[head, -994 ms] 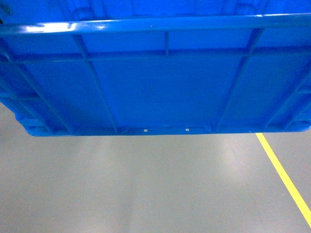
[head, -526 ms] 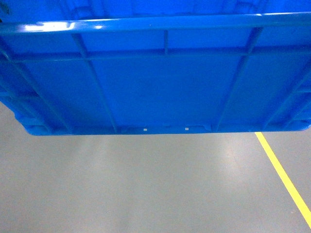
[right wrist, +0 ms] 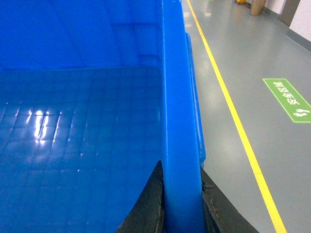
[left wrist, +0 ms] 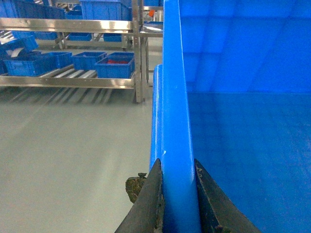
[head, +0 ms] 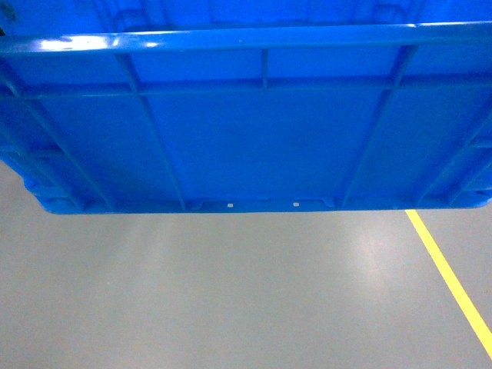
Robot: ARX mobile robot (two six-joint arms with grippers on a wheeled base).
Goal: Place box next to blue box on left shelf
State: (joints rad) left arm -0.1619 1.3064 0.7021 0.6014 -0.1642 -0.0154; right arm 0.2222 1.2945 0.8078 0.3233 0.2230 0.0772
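Note:
The box (head: 254, 131), a large bright blue ribbed crate, fills the upper half of the head view, held up above the grey floor. My left gripper (left wrist: 178, 170) is shut on its left rim (left wrist: 172, 97), one dark finger on each side of the wall. On the opposite rim (right wrist: 180, 121) my right gripper (right wrist: 181, 172) is shut the same way. The box's inside (right wrist: 77, 136) holds nothing. The left shelf (left wrist: 73, 80), a silvery rack with white rollers, stands far off at the upper left of the left wrist view. Several blue boxes (left wrist: 114, 65) sit on it.
Grey floor (head: 231, 292) lies below the box. A yellow line (head: 453, 284) runs along the floor on the right, with a green floor sign (right wrist: 287, 99) beyond it. A steel upright (left wrist: 139, 53) of the rack stands near the box's left wall.

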